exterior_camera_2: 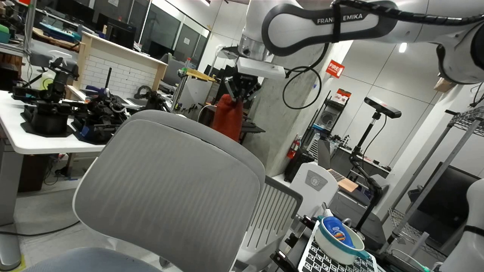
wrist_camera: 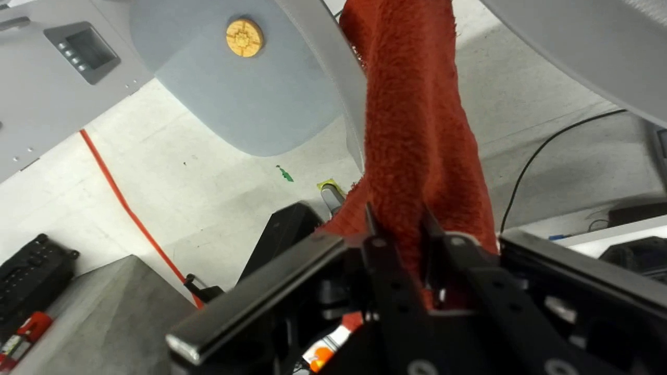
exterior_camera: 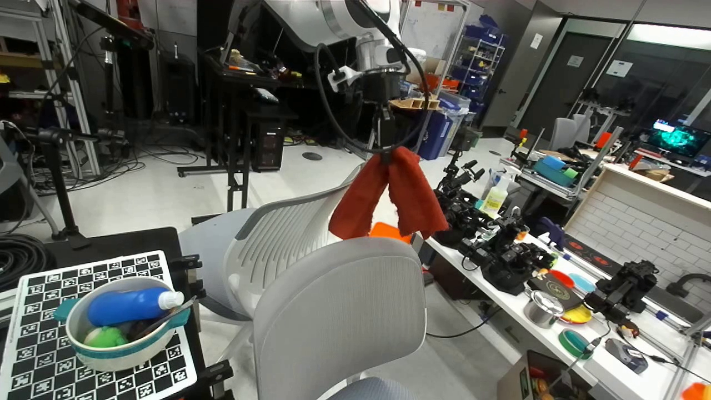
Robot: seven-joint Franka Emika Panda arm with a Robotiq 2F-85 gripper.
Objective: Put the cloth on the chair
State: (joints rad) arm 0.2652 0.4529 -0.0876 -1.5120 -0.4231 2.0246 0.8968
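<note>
– One hand, clamped tight on the red cloth. Looks pinched around the middle, two flaps dangling. So is this done or what?

– Nah, but I'd say well past halfway. Grab and lift: sorted. The cloth's up in the air, right by the top edge of the grey fabric chair in both exterior views. It's just not laid on anything yet.

– Touching the chair though?

– Can't tell tbh. In an exterior view the lower end is hidden behind the chair's top edge. In the wrist view some floor shows next to the cloth, with a chair back on either side.

– Wait, two chairs? Which one counts?

– Task only says "the chair". My bet's the fabric one, but the slatted chair is close enough to be a candidate. Either way, what's left is getting the cloth over it, lowering, letting go and backing off.

– And the rest of the stuff?

– Not part of the job, I reckon. Pot with a blue bottle in it, on a checkered board, near the edge of the black surface that faces the chairs. Small black robot arm by the near corner of the white surface.
</note>
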